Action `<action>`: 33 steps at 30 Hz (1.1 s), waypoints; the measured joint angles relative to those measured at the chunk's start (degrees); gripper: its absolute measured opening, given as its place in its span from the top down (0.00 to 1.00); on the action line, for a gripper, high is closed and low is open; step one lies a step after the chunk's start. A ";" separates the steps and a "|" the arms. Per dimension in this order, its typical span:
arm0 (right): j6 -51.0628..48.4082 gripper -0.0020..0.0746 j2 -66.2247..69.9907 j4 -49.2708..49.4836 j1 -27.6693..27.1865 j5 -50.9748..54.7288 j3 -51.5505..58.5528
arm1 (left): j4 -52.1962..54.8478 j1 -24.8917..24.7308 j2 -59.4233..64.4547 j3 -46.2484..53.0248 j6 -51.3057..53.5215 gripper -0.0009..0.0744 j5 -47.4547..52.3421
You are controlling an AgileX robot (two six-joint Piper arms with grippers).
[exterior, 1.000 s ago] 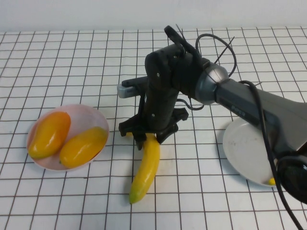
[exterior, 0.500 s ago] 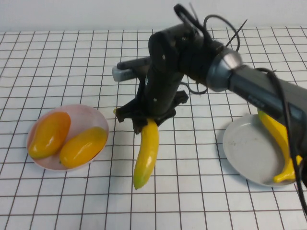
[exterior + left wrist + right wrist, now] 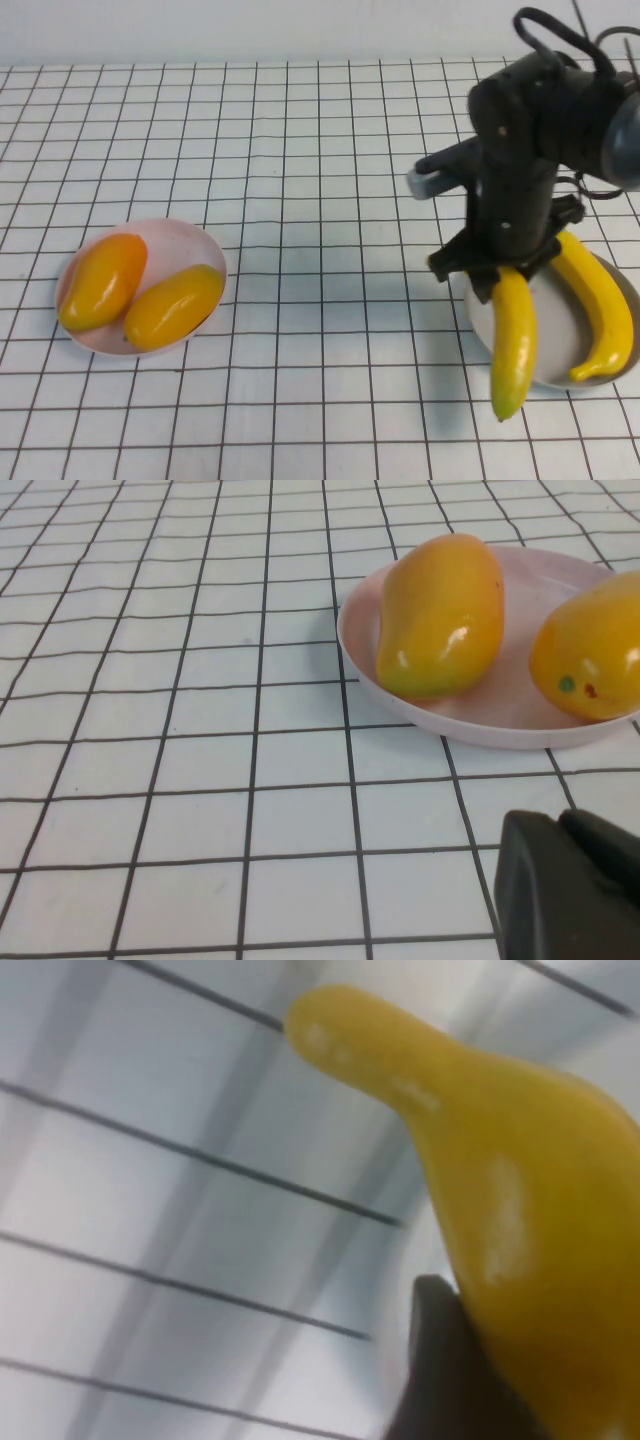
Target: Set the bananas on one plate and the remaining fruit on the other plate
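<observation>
Carried rightward since before, slim banana (image 3: 513, 343) hanging near-vertical, greenish tip down, clamped in right gripper (image 3: 497, 280) over grey-blue plate (image 3: 560, 365) beside second banana (image 3: 600, 315), left gripper (image 3: 570, 885) near pink plate (image 3: 480, 715), grip unclear.

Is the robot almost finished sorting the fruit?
Nearly. Both mango-like fruits already lie on the pink plate, and one banana lies on the grey-blue plate. The right gripper holds the second banana, hanging over that plate's near edge. What's left: set it down and let go. The left gripper is only partly seen, near the pink plate.
</observation>
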 joint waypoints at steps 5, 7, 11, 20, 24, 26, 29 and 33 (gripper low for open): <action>-2.80 0.55 -1.21 1.48 -8.13 -0.12 2.59 | 0.00 0.00 0.00 0.00 0.00 0.99 0.00; -4.98 0.55 -1.20 3.68 -10.85 -0.47 2.68 | 0.00 0.00 0.00 0.00 0.00 0.99 0.00; -7.13 0.56 -1.20 4.70 -13.72 -1.67 2.68 | 0.00 0.00 0.00 0.00 0.00 0.99 0.00; -7.63 0.45 1.50 3.97 -14.57 -3.60 2.68 | 0.00 0.00 0.00 0.00 0.00 0.99 0.00; -7.63 0.46 1.30 4.92 -14.57 -3.74 2.71 | 0.00 0.00 0.00 0.00 0.00 0.99 0.00; -7.63 0.50 0.22 6.23 -14.57 -3.98 3.25 | 0.00 0.00 0.00 0.00 0.00 0.99 0.00; -7.40 0.62 -4.29 9.33 -14.34 -7.55 5.69 | 0.00 0.00 0.00 0.00 0.00 0.99 0.00; -4.66 0.86 -16.98 11.57 -11.63 -19.25 14.22 | 0.00 0.00 0.00 0.00 0.00 0.99 0.00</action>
